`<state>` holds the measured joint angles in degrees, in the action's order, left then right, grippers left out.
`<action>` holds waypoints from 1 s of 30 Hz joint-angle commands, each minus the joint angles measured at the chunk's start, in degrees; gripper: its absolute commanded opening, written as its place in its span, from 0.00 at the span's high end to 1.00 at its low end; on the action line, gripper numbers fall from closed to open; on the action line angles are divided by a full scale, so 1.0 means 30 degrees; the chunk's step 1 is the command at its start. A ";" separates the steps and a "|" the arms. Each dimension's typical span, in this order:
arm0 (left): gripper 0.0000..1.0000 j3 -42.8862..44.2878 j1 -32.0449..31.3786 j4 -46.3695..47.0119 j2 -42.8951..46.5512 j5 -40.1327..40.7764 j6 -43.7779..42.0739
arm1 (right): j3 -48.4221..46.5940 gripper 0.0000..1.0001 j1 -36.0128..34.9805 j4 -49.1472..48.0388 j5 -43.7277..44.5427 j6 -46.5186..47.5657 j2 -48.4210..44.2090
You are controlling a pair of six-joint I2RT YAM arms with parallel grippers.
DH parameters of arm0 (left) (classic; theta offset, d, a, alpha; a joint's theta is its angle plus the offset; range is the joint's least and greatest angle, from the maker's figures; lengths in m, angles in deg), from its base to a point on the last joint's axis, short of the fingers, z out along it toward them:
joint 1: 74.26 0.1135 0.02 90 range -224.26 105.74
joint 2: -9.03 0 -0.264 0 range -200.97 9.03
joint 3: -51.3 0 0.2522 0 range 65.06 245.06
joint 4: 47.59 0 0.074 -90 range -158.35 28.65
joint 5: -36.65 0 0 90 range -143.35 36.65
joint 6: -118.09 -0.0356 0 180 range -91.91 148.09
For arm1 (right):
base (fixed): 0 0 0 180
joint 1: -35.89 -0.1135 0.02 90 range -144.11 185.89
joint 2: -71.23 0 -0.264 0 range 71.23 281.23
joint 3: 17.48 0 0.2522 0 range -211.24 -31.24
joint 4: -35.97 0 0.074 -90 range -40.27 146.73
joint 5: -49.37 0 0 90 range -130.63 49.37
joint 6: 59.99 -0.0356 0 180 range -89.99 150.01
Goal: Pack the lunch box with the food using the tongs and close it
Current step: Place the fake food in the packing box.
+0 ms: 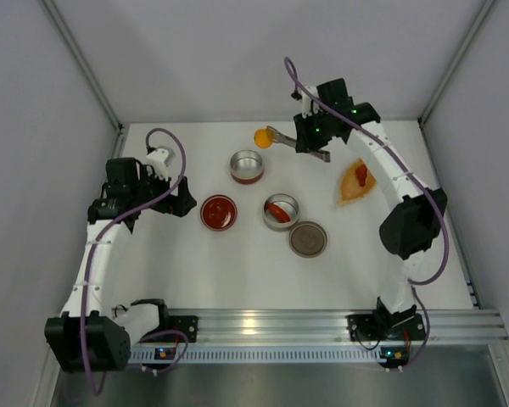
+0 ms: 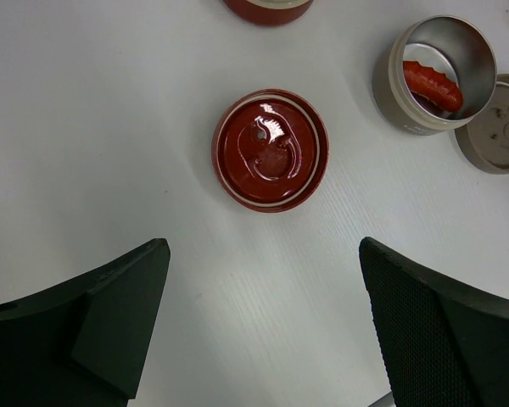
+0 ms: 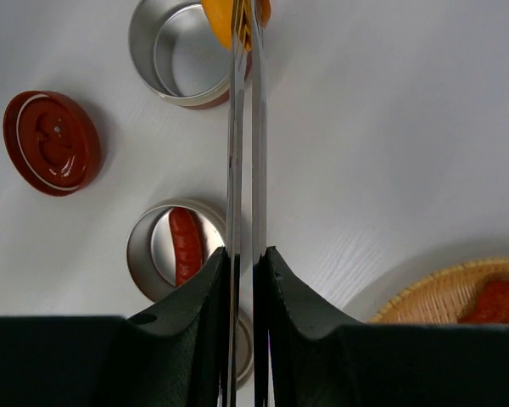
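Currently: red round lid (image 1: 218, 212), red-walled tin (image 1: 247, 165), grey tin (image 1: 290, 201) holding one longish red piece (image 1: 278, 210), grey round lid (image 1: 308, 239); two lids, two tins. Left gripper (image 2: 263, 280) spread wide, empty. Right gripper (image 3: 246, 259) clamps slim grey metal tongs (image 1: 299, 144) pinching one round orange-yellow lump (image 1: 262, 137) near red-walled tin.

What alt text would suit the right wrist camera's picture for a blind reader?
The robot's right hand clamps slim metal tongs pinching an orange lump near an empty tin. A red piece lies in another tin.
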<state>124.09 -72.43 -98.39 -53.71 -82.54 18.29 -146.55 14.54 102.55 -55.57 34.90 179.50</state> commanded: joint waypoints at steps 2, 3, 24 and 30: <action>0.02 -0.0190 -0.0022 0.1388 0.0230 -0.0320 0.0455 | -0.1612 0.92 -0.1233 -0.0789 -0.0411 -0.0252 0.1639; 0.02 -0.0279 0.0007 0.1446 0.0259 -0.0087 0.0513 | -0.1874 0.92 -0.1525 -0.0818 -0.0469 -0.0251 0.1877; 0.02 -0.1716 -0.0022 0.2443 -0.0356 0.0238 0.0104 | -0.3049 0.85 -0.3081 -0.1258 -0.0177 -0.0398 0.5453; 0.02 -0.1921 -0.0022 0.2560 -0.0473 0.0413 0.0016 | -0.3225 0.66 -0.3168 -0.1200 -0.0265 -0.0427 0.5834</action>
<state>118.82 -72.43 -94.26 -54.63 -81.14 19.12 -152.54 6.74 101.58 -55.94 34.07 197.20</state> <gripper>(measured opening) 0.984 0.296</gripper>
